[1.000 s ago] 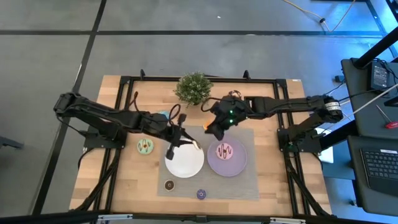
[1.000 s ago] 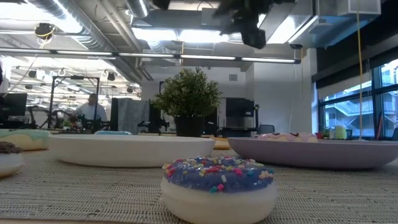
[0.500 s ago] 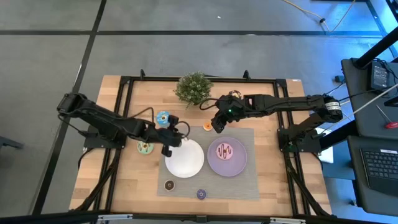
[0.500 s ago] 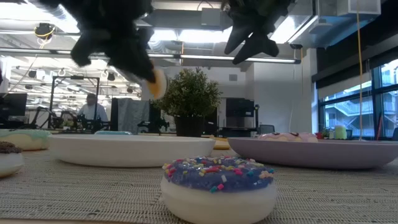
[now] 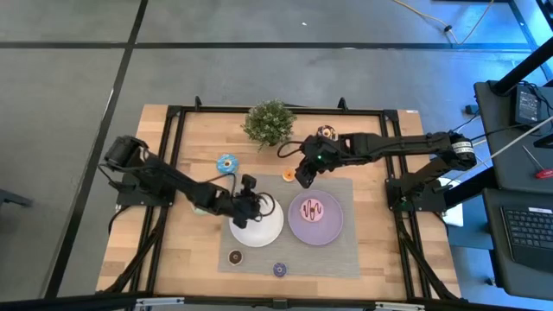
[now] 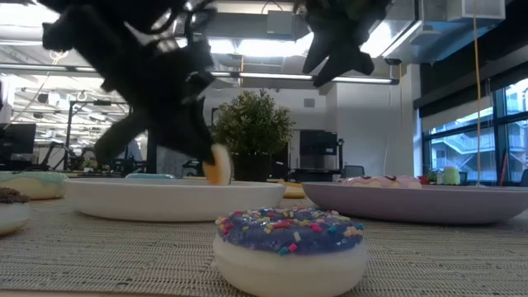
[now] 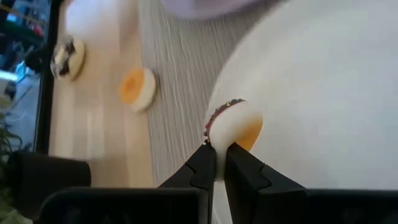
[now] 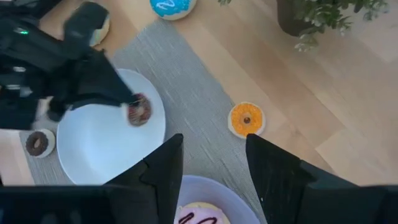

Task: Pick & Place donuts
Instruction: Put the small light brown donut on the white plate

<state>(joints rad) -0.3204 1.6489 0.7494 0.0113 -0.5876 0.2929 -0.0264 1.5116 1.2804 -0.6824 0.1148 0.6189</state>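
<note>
Left gripper (image 7: 216, 163) pinches a sprinkled ring donut (image 7: 233, 124) over the smooth white plate (image 7: 323, 93); right gripper (image 8: 211, 165) jaws apart.

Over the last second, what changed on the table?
The left gripper pulled back toward its own side, then came down to the white plate, still shut on a mini donut. The right gripper shifted slightly, open above the mat by the orange mini. Plates, plant and the other donuts stayed put.
</note>
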